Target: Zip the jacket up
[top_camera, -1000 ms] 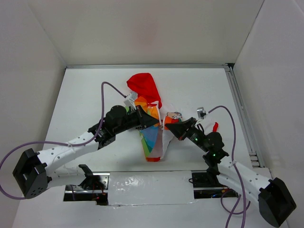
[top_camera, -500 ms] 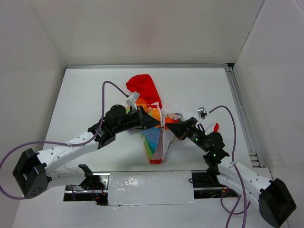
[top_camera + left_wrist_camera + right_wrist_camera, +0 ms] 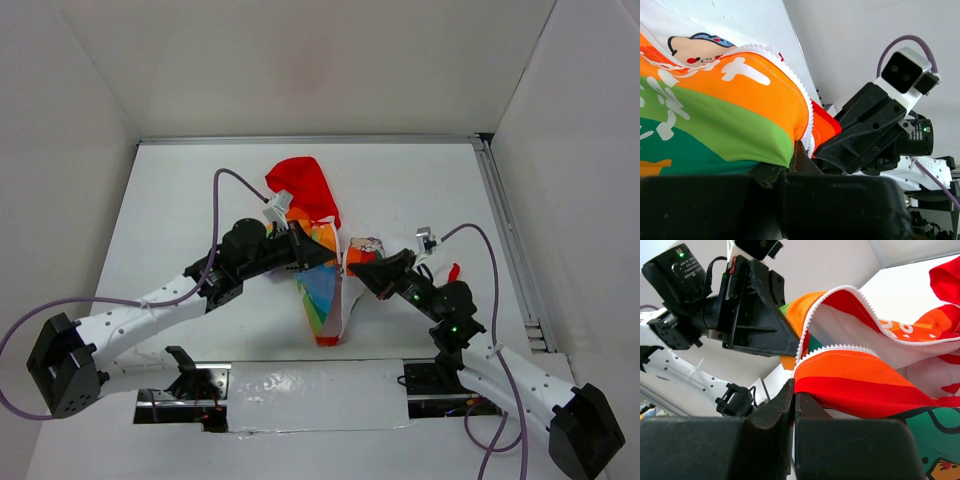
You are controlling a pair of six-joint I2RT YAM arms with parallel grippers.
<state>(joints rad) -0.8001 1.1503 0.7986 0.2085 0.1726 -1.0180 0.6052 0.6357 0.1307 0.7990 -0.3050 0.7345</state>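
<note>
The jacket (image 3: 322, 275) sits mid-tabletop (image 3: 180, 200), bunched and partly lifted, its red hood (image 3: 300, 185) lying on the far side and a rainbow panel (image 3: 322, 295) trailing down on the near side. Both front edges are pinched. The left fingers (image 3: 315, 256) are clenched on the orange-and-green edge at the jacket's left, and the right fingers (image 3: 368, 270) are clamped on the red-and-orange edge at its right. In the right wrist view the white zipper teeth (image 3: 840, 347) run right along the held edge. I can't make out a slider or pull tab anywhere.

To do this well, I'd say keep both edges taut and level so the two tooth rows meet squarely at the hem. Slack fabric here would likely fold over the teeth.

Compared with a second ago, the rainbow panel hangs a little narrower and its red hem (image 3: 328, 340) has slid slightly to the near side. The hood has barely shifted, and both grips hold.
</note>
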